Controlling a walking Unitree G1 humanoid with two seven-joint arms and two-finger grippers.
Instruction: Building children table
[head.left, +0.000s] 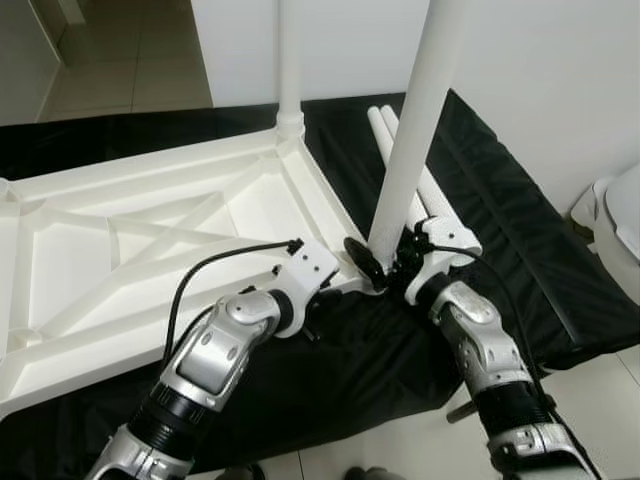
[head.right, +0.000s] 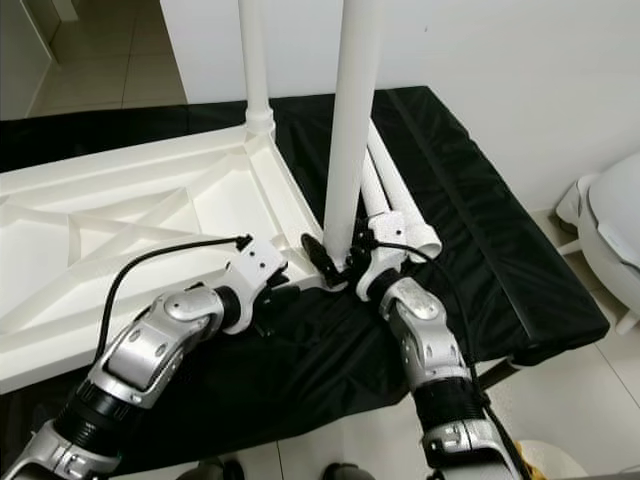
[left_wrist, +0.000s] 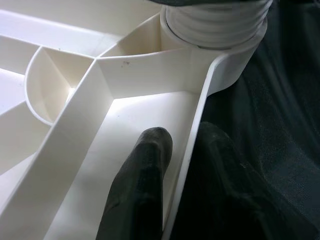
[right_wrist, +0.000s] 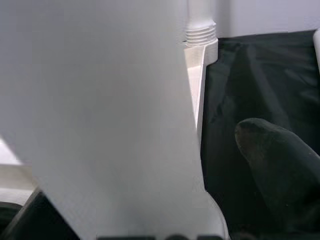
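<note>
Upturned white tabletop (head.right: 120, 240) on a black cloth (head.right: 470, 230). Right gripper (head.right: 345, 262), jaws open around an upright leg (head.right: 352, 120) at the near right corner; left gripper (head.right: 275, 300) at the near rim. Two loose legs (head.right: 400, 205) lie right.

We see a black cloth (head.left: 520, 250) spread over the low surface — wrinkled near its front edge, smoother toward the white wall (head.left: 540, 90) behind. Pale tiled floor (head.left: 110, 60) runs off past the far left corner, and a rounded white object (head.right: 610, 235) — we cannot tell what — sits at the right edge.
</note>
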